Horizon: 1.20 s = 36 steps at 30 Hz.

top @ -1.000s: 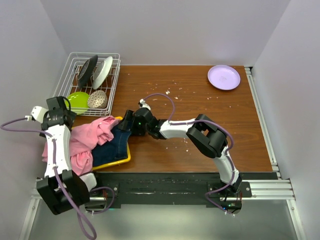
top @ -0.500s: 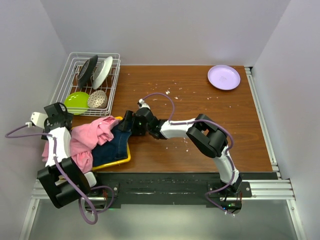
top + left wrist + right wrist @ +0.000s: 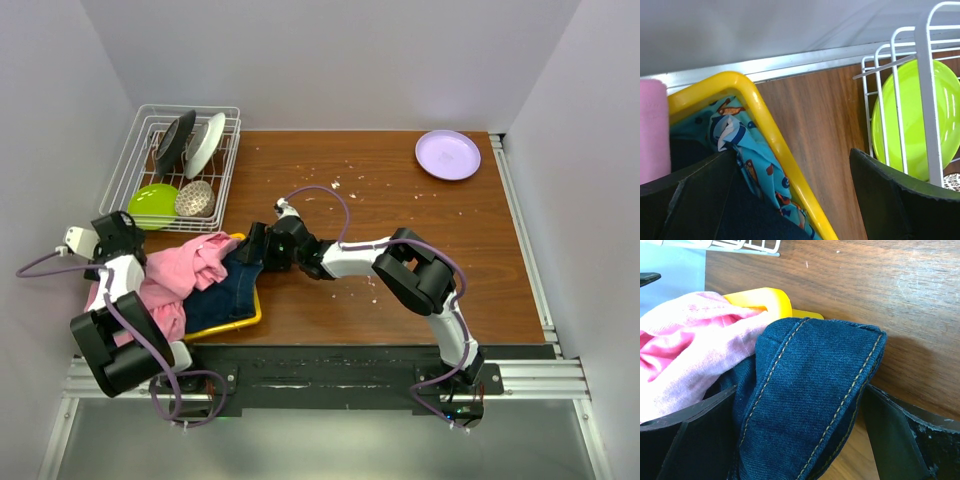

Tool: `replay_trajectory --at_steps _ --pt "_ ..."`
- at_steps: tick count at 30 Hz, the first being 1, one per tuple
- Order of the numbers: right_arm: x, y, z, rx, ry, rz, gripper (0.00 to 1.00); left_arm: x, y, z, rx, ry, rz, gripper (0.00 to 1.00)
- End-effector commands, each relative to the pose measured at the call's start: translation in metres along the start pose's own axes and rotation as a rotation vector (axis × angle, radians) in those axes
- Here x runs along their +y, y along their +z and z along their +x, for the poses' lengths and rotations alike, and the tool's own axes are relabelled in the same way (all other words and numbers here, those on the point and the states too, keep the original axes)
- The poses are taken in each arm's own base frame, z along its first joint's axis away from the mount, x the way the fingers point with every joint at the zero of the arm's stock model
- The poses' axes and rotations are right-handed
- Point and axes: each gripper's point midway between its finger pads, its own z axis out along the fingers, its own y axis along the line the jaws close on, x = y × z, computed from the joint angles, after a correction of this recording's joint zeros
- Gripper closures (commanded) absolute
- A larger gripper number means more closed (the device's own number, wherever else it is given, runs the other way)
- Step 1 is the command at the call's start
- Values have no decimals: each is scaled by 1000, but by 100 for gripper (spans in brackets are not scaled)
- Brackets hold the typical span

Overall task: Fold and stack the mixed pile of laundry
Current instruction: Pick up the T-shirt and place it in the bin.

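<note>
Clothes [image 3: 190, 282] lie heaped in the yellow tray [image 3: 771, 299], pink shirt [image 3: 170, 272] over jeans jacket [image 3: 810, 390]. The right gripper [image 3: 796, 437], wide apart, sits around the jacket's fold; next it should pinch and lift. The left gripper [image 3: 792, 200] moves down, apart, toward the tray's corner.

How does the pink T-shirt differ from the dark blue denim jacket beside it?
The T-shirt is pale and plain; the jacket is dark with tan stitching. The T-shirt covers the left side of the yellow tray; the jacket lies on its right side. The open right gripper straddles the jacket's fold, not the T-shirt. Both lie crumpled.
</note>
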Motion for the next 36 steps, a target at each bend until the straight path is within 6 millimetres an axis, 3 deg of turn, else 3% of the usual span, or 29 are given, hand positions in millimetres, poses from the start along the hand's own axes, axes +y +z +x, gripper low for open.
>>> replay_trajectory --at_steps 1,7,20,36 --pt "-25 0 19 48 -43 52 1 -21 6 -26 -124 7 108 0" --pt "-32 -4 21 43 -46 60 1 -47 8 -24 -156 48 280 0" --pt "-37 0 26 53 -53 58 2 -80 11 -15 -134 112 452 0" --pt "-32 1 26 47 -71 34 2 -129 -3 -21 -113 163 657 0"
